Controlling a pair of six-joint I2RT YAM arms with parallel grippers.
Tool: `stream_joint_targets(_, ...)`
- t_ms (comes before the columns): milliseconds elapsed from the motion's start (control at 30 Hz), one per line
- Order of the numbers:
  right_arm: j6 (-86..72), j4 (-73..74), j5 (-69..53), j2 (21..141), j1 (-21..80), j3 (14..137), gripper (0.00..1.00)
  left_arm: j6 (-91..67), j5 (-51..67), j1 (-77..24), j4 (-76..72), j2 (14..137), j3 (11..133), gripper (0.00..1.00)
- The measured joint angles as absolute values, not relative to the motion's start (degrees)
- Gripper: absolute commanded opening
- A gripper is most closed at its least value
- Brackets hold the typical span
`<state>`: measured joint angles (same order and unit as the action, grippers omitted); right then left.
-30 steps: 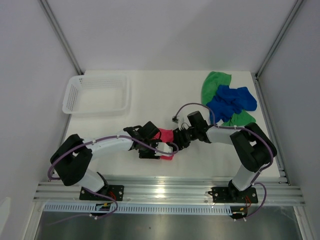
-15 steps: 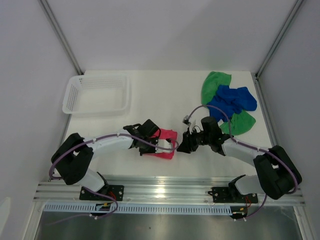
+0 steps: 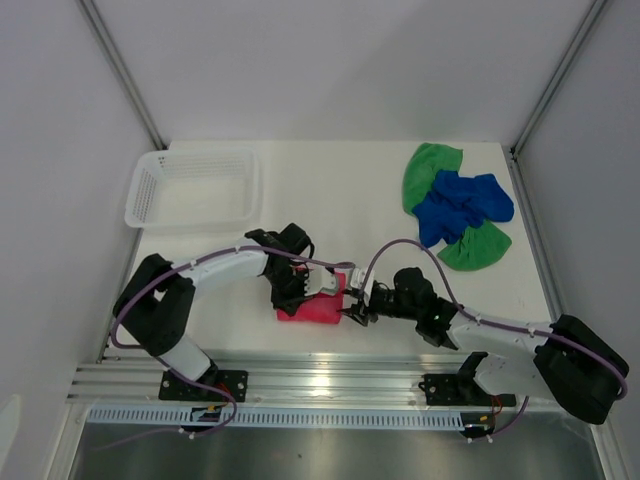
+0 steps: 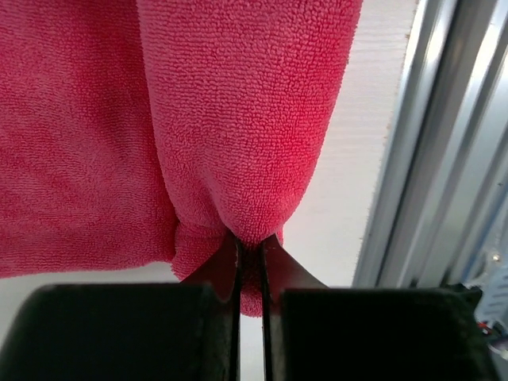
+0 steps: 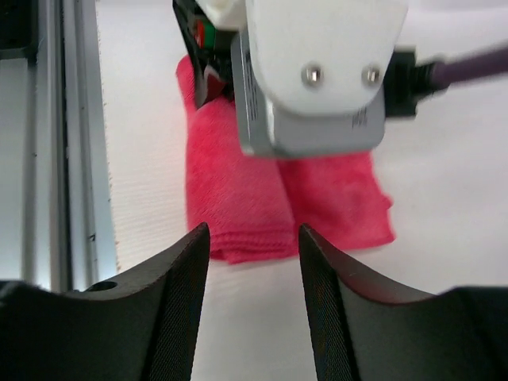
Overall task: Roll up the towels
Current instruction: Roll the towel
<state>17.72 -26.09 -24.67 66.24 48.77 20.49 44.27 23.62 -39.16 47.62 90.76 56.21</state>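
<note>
The pink-red towel [image 3: 318, 308] lies folded near the table's front edge. My left gripper [image 3: 298, 292] is over it, shut on a pinched fold of the pink-red towel [image 4: 238, 119]; in the left wrist view the left gripper [image 4: 250, 250] holds cloth squeezed between its pads. My right gripper [image 3: 353, 312] sits low, just right of this towel, open and holding nothing. In the right wrist view the right gripper [image 5: 254, 242] faces the towel's layered edge [image 5: 238, 214] without touching it. The blue towel [image 3: 462, 203] lies crumpled on the green towel [image 3: 430, 165] at the back right.
A white mesh basket [image 3: 195, 187] stands at the back left. The metal rail [image 3: 330, 380] runs along the near table edge, close to the pink-red towel. The left arm's white wrist housing [image 5: 317, 71] fills the top of the right wrist view.
My left gripper has shut on the pink-red towel. My right gripper let go, rose a little, and opened wider.
</note>
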Motion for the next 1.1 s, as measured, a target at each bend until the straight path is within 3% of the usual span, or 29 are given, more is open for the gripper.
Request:
stream_joint_targets(600,25.21,-32.10,-24.71,73.49,55.33,20.71,0.52,46.61,32.47,-33.67,57.19,99.79,63.33,0.01)
stream_joint_targets(1100,23.97,-37.21,-17.58,83.83,56.21,21.54,0.52,48.69,33.21,-33.61,59.05,100.66,64.51,0.01)
